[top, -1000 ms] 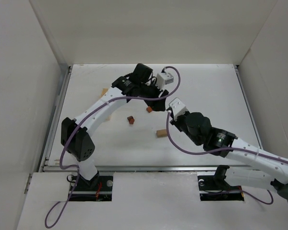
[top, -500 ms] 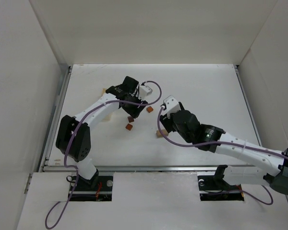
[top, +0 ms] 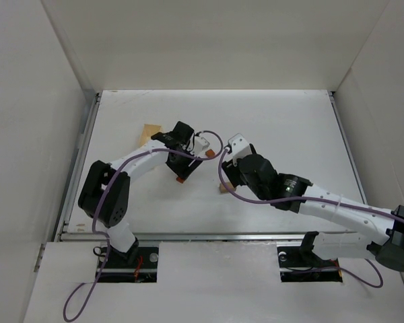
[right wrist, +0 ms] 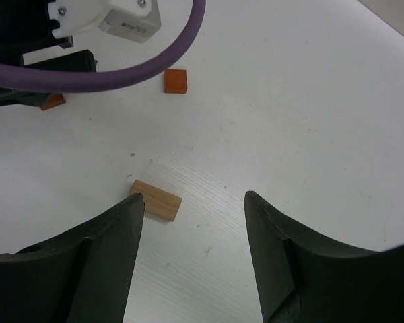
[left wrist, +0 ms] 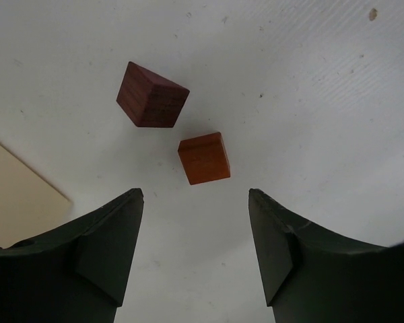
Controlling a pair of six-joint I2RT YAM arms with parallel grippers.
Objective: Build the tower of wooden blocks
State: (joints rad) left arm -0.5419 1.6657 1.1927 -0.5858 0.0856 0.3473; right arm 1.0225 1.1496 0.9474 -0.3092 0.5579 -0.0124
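Under right arm (top: pixel 323 205), tan oblong (top: pixel 222 189) half-hidden.

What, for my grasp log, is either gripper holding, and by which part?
Nothing. The left gripper is open near the reddish-orange cube; the right gripper is open well above the tan oblong block.

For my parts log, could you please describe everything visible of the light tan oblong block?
The light tan oblong block is a small slab of pale, grained wood lying flat on the white table. It lies well below the open right gripper, clear of its fingertips. No other block touches it.
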